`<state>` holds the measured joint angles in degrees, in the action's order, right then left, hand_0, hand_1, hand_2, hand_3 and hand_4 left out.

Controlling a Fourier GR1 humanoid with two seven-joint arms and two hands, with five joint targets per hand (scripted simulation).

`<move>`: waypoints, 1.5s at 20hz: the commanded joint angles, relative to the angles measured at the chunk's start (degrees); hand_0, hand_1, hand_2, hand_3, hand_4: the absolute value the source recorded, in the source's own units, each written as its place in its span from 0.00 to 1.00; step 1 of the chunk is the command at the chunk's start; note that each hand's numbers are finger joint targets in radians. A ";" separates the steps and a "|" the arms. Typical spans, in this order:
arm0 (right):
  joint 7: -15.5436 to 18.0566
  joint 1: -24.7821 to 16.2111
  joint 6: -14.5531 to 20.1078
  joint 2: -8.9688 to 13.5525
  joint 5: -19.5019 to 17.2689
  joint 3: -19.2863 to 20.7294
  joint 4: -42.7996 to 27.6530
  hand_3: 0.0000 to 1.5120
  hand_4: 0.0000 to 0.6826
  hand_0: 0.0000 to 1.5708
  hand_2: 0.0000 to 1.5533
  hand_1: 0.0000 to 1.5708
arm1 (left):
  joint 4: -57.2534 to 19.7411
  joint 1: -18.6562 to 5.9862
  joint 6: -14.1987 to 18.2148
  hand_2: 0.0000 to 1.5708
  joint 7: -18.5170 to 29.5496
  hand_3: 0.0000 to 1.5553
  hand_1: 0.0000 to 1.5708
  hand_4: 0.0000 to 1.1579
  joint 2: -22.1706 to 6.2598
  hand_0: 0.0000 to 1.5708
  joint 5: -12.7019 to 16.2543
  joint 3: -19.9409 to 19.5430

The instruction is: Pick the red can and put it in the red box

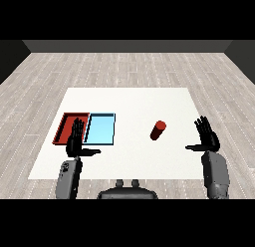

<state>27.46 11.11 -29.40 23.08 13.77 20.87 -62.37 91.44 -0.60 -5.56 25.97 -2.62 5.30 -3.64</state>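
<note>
The red can point(158, 130) stands on the white table, right of the middle. A red tray point(64, 122) lies at the left of the table, with a light blue tray point(100, 129) right beside it. My right hand point(207, 136) is open, fingers straight up, thumb pointing left, a short way right of the can and apart from it. My left hand point(75, 140) is open too, held over the near edge of the red tray, covering part of it. Neither hand holds anything.
The white table point(129, 104) extends well beyond the trays and the can. Grey wood flooring surrounds it on all sides.
</note>
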 commanded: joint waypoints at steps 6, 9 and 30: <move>0.11 8.06 3.33 -1.97 -3.82 -3.15 8.46 0.00 0.00 0.00 0.00 0.00 | -0.49 -1.32 1.59 0.00 -1.23 0.00 0.00 0.00 1.57 0.00 -0.56 1.09; -2.83 6.77 3.36 -4.18 -0.94 -3.37 5.85 0.00 0.00 0.00 0.00 0.00 | 0.07 1.90 -1.08 0.00 1.03 0.00 0.00 0.00 0.45 0.00 2.01 -0.53; -2.81 7.85 3.82 -10.24 2.17 -6.72 11.92 0.00 0.00 0.00 0.00 0.00 | -0.72 0.53 -0.10 0.00 0.83 0.00 0.00 0.00 0.31 0.00 -0.08 0.63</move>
<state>25.78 20.39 -25.43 13.84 14.87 14.94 -48.68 92.64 0.08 -4.70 25.34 -1.92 5.48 -3.11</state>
